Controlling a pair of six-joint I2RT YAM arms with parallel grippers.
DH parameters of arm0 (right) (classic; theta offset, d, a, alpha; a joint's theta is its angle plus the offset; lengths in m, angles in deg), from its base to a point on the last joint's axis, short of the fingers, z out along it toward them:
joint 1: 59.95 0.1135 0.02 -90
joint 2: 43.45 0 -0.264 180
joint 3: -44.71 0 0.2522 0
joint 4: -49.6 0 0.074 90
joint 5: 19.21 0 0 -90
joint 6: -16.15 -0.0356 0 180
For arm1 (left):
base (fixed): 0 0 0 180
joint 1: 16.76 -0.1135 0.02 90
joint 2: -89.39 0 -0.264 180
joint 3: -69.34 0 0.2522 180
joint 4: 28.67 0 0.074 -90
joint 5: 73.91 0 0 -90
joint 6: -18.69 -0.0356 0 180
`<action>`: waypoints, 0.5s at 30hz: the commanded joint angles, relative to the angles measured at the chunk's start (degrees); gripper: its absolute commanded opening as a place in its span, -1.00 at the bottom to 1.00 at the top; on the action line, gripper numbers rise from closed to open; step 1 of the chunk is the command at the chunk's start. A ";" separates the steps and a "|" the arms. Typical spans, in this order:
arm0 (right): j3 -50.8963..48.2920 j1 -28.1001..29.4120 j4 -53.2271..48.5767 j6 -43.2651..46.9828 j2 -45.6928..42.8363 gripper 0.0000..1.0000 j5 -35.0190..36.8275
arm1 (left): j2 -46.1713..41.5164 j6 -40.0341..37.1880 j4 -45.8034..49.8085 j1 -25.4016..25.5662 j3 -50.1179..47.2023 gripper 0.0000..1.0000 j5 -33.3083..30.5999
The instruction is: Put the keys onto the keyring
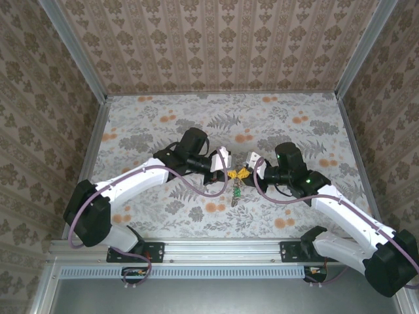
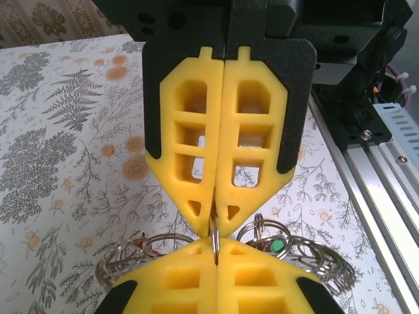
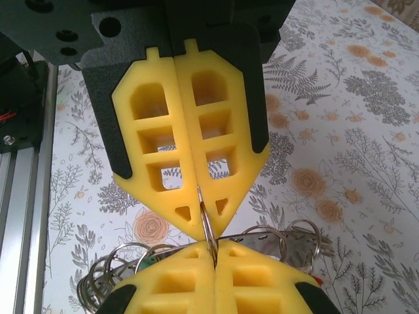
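The left hand (image 2: 216, 261) and right hand (image 3: 215, 261) meet tip to tip, both clamped on the wire keyring (image 2: 214, 232) above mid-bench (image 1: 163, 118), the keys (image 1: 236, 193) dangling beneath; threading seems under way, and next the coil probably needs parting to admit a key.

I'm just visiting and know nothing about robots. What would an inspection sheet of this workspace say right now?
Surface: floral-patterned table.
Job's things: keyring, thin metal, seen edge-on between both tools; keys bunched below, with green and red bits.
Clutter: nothing seen.
Tools: left tool and right tool tip to tip, both shut on the keyring.
Cables: purple cable along each arm.
Surroundings: patterned walls; metal rail at the near edge.
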 commanded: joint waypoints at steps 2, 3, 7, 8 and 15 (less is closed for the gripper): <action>0.20 0.37 2.12 0.80 -0.77 -0.90 2.11 | -0.73 2.69 -4.44 -0.85 -0.27 -1.00 3.74; -0.62 0.29 3.22 0.44 -0.92 -0.84 2.40 | -1.20 4.05 -7.14 -1.35 -1.40 -1.00 5.97; -2.20 0.00 6.28 -1.31 -0.87 -0.75 0.87 | -2.55 9.86 -17.41 -3.10 -5.23 -1.00 11.71; -2.30 0.05 6.87 -1.67 -0.79 -0.75 -0.03 | -2.53 10.15 -17.75 -3.30 -5.43 -1.00 12.38; -2.64 -0.17 9.76 -2.78 -0.52 -0.75 -1.22 | -2.61 11.24 -19.78 -3.78 -6.02 -1.00 14.81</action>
